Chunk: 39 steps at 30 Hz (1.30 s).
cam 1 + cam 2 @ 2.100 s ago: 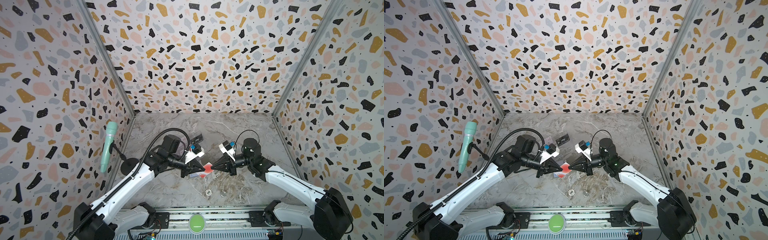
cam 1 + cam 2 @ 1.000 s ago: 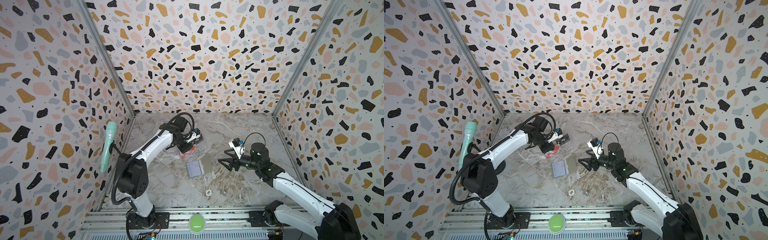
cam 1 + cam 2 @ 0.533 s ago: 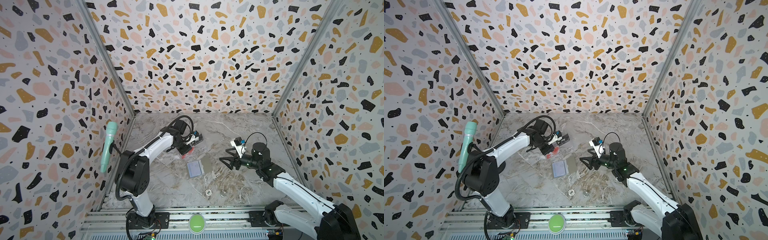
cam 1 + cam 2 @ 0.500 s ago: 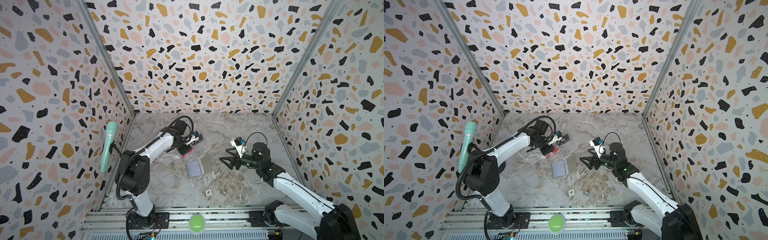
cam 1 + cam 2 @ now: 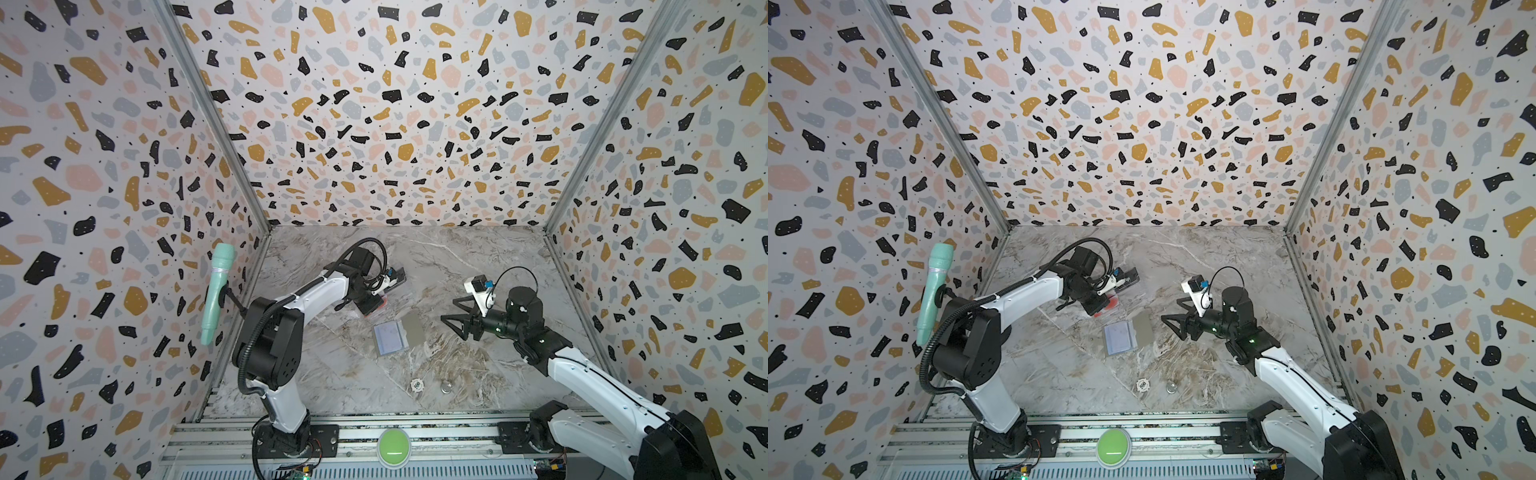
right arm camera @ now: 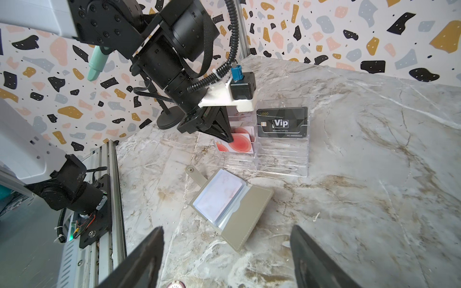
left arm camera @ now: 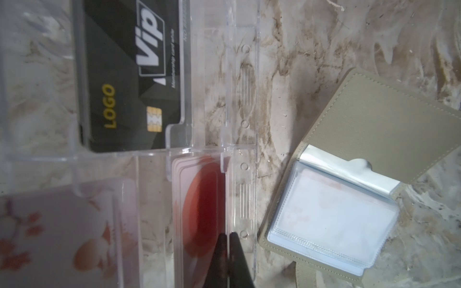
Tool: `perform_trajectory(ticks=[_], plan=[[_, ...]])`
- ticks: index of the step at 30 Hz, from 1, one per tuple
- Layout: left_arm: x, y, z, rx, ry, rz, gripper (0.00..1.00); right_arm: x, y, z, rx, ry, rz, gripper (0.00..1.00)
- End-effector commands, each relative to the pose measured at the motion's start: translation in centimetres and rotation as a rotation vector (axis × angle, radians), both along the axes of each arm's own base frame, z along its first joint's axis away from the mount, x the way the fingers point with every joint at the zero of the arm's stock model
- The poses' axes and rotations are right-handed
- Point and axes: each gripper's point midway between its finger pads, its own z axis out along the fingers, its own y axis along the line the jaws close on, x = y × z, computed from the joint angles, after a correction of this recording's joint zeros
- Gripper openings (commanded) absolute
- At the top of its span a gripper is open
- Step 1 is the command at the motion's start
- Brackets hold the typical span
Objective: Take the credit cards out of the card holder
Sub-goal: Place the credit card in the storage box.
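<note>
The black card [image 6: 282, 122] in the clear tray [image 6: 283, 163] says "Vip" in big white letters. In one corner of the card is "LOGO" in yellow. Under "Vip" is tiny print, "Membership card". Below that is a long number starting "NO.", too small to read.

Card holder [image 6: 249, 217] open (pale card [image 6: 219, 197] inside); VIP card [image 6: 282, 122], red-circle card [image 6: 237, 145] in clear tray [image 6: 282, 159]; right fingers [image 6: 142, 259] spread wide.

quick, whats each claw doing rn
left claw: closed on the red-circle card
right claw: open, holding nothing
</note>
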Motion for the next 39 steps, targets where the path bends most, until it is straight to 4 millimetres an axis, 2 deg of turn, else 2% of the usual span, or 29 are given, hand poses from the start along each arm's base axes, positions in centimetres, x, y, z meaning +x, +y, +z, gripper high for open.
perform_trajectory(ticks=[1, 18, 39], plan=[[0.8, 0.3, 1.0, 0.000, -0.065, 0.010, 0.00, -0.3, -0.1, 1.2, 0.027, -0.033, 0.009, 0.80], [1.2, 0.6, 0.6, 0.025, -0.048, 0.038, 0.00, -0.3, -0.2, 1.3, 0.027, -0.038, 0.007, 0.80], [1.2, 0.0, 1.6, -0.013, -0.039, 0.042, 0.00, -0.1, -0.4, 1.4, 0.028, -0.041, -0.003, 0.80]])
